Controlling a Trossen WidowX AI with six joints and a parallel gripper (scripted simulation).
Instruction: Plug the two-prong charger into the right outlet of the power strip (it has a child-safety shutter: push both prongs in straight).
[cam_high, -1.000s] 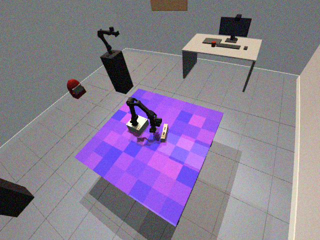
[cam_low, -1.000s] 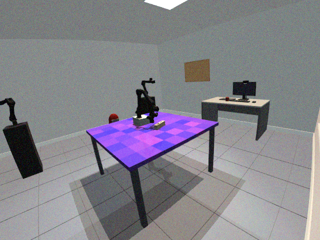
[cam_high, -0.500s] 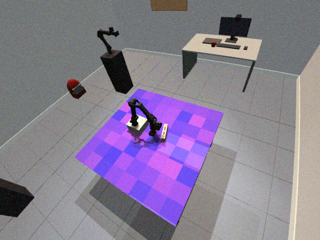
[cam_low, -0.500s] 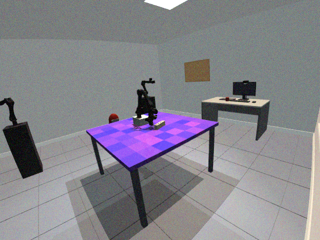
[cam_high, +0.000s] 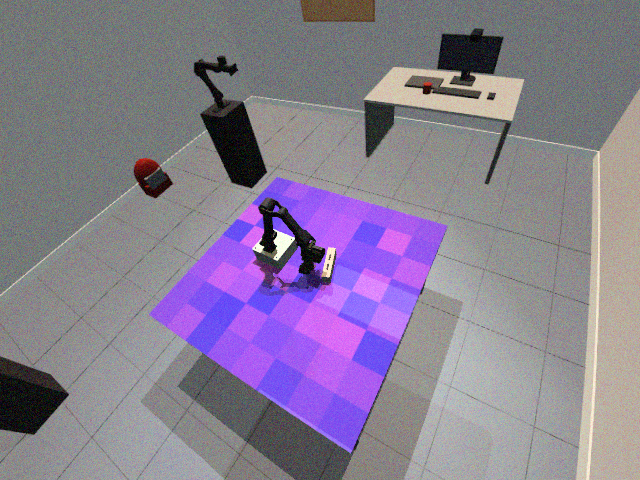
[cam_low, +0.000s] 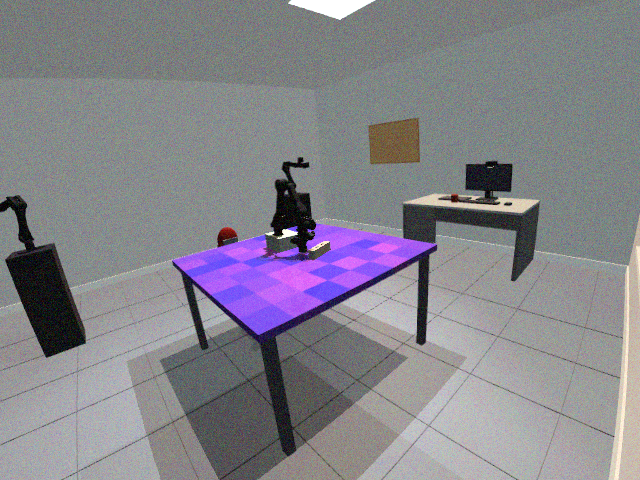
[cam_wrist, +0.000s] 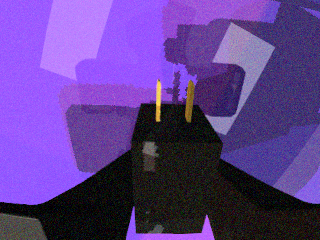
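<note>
My gripper is shut on the black two-prong charger. In the wrist view the charger sits between both fingers, and its two brass prongs point away from the gripper, over the purple table top. The power strip is a cream bar with dark outlets, lying on the table just beside the gripper, to its right in the top and exterior views. The prongs are apart from the strip. The strip does not show clearly in the wrist view, and the charger is too small to tell in the top and exterior views.
The arm stands on a white base box on the purple checkered table. A desk with a monitor stands away at the back right. Two black pedestals and a red object are off the table.
</note>
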